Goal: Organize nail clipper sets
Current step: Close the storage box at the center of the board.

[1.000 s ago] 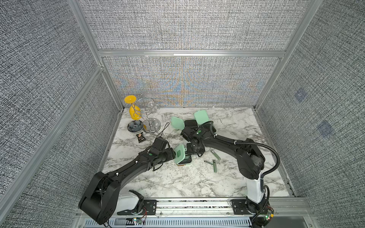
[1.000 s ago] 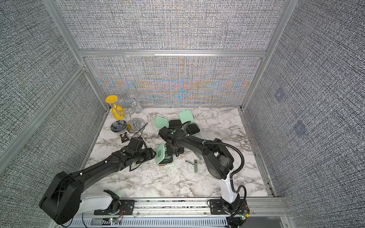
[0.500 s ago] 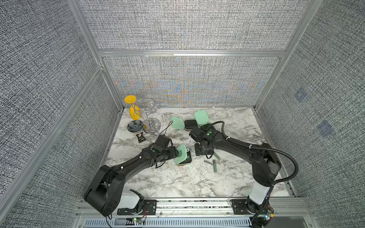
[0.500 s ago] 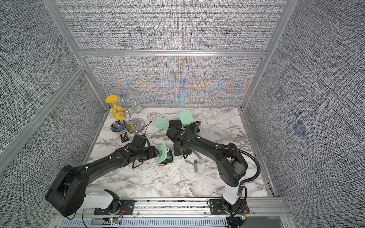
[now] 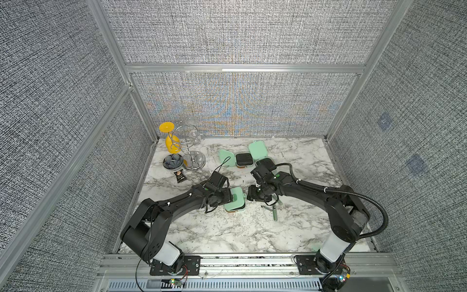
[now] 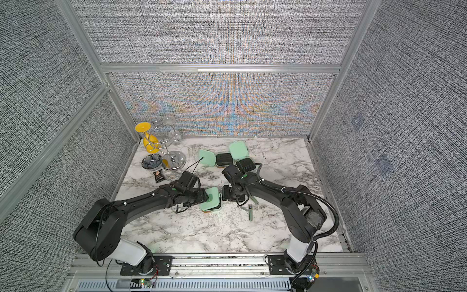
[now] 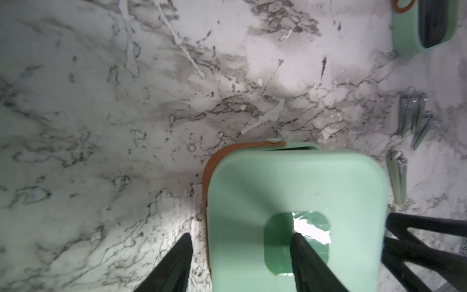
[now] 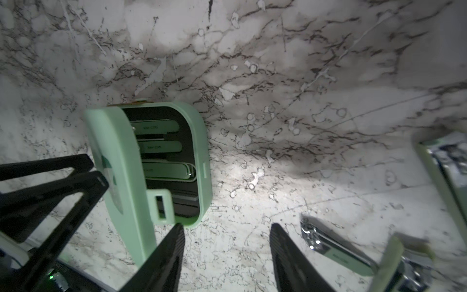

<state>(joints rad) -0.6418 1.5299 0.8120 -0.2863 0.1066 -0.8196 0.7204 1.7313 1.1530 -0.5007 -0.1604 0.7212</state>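
- Near the middle of the white, grey-veined marble worktop (image 5: pixel 202 227) sat a mint-green rounded-square plastic case (image 5: pixel 235 206). Its lid (image 8: pixel 118 177) stood steeply tilted up on the hinge, and its black interior held three slim silvery-green tools (image 8: pixel 161 146).
- The left gripper (image 7: pixel 241 235) was open. One finger (image 7: pixel 310 265) lay across the lid's outer face and the other stood off the lid's edge above bare marble. Whether the finger actually pressed the lid could not be told.
- The right gripper (image 8: pixel 227 226) faced the case from its open side, jaws apart with nothing between them. One finger (image 8: pixel 164 260) was just beside the lid's latch tab (image 8: pixel 161 204).
- Loose silvery-green metal clippers (image 5: pixel 275 215) lay on the marble just beside the right gripper, on the side away from the case.
- Two more mint-green cases (image 5: pixel 243 159) lay fully open and close together near the back wall.
- A dark flower-shaped dish (image 5: pixel 172 161) and a small black packet (image 5: pixel 181 177) sat well apart from them, toward the left wall.
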